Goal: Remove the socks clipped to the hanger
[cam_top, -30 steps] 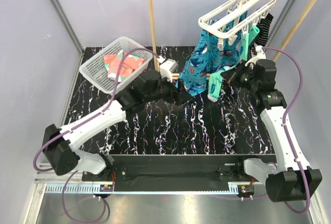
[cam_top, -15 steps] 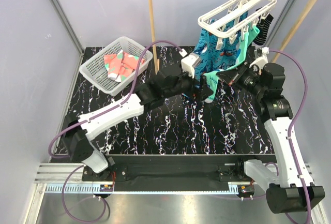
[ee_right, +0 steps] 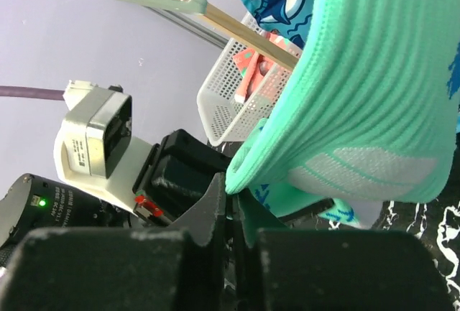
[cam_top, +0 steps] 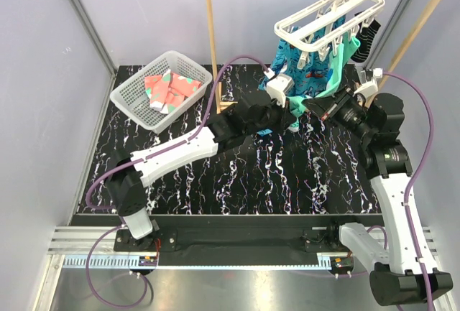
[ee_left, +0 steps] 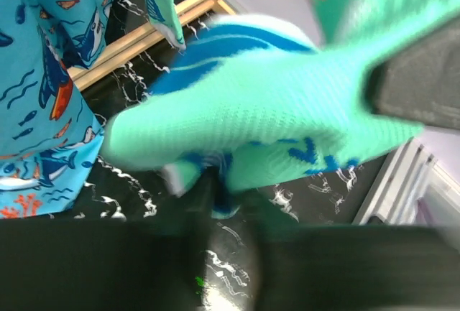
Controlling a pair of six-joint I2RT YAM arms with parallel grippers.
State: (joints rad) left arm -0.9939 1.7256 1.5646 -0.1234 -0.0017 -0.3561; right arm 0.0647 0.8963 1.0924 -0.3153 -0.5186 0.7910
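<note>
Two arms meet under the hanger [cam_top: 325, 11] in the overhead view. The left end effector [cam_top: 289, 113] and the right end effector [cam_top: 314, 105] sit on either side of the teal sock [cam_top: 296, 101], which hangs beside the shark-print cloth [cam_top: 313, 70]. Coral socks [cam_top: 169, 88] already lie in the basket [cam_top: 136, 88] on the table [cam_top: 237, 174].

From the left wrist, the narrowed left end effector [ee_left: 226, 203] pinches the lower fold of the teal sock [ee_left: 266, 110].

From the right wrist, the right end effector [ee_right: 231, 210] is pressed together on the edge of the teal sock [ee_right: 374, 95].

A steady downward pull away from the clip, with both pinches held firm, should free the sock. A sideways tug would likely swing the hanger.
</note>
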